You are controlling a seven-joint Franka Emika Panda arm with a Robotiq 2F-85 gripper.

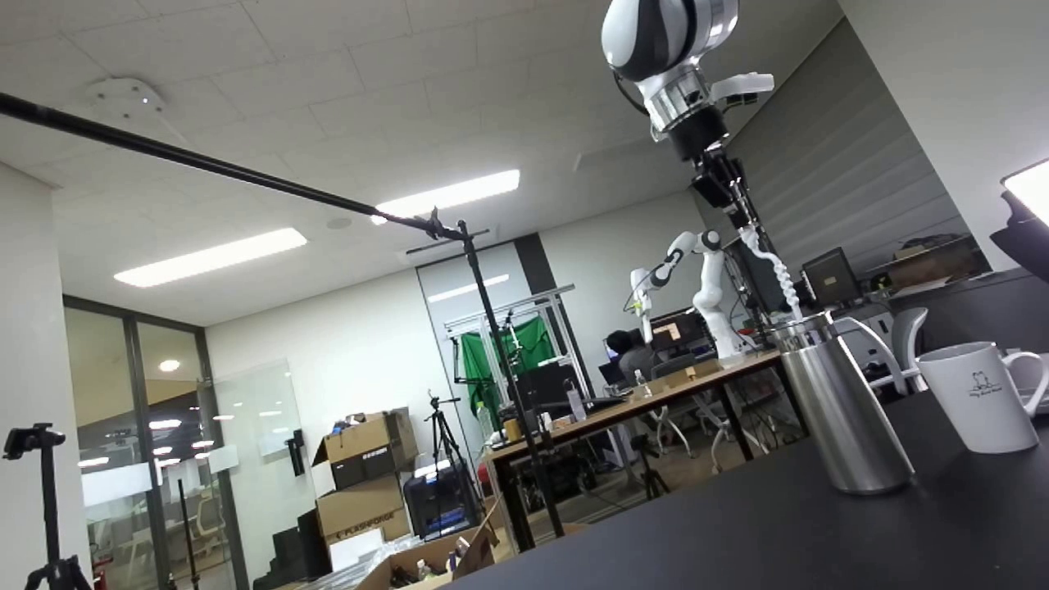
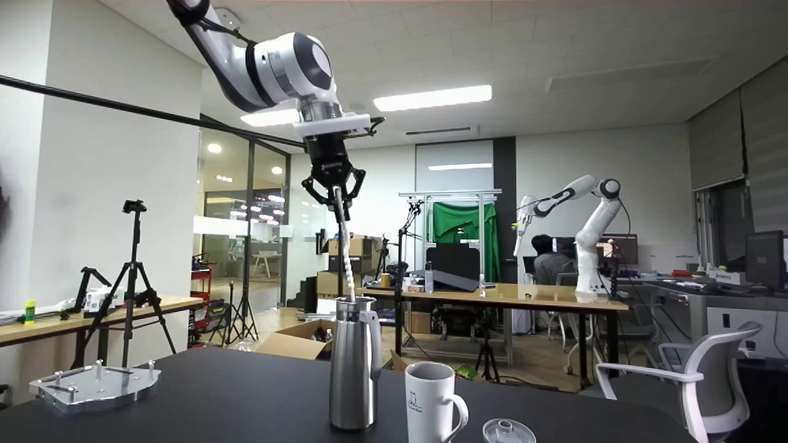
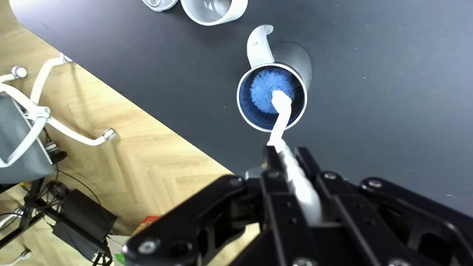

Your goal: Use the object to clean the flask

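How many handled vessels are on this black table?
2: the flask, with the brush partly inside, and the white mug, apart beside it. More may be out of view.

Below the pincer [image 3: 288, 151], the lower end of the brush [image 2: 348, 264] is hidden inside the flask [image 2: 352, 375] in both exterior views; in the wrist view its shaft [image 3: 301, 184] blurs between the fingers [image 3: 274, 162]. Lower than the pincer, to one side, an exterior view's bottom edge cuts off the mug [image 2: 431, 406] and a lid-like disc [image 2: 508, 433]; the mug's lettering [image 1: 985, 391] is too small to read. Above the pincer, the arm [image 2: 280, 67] is cut by the top edge.
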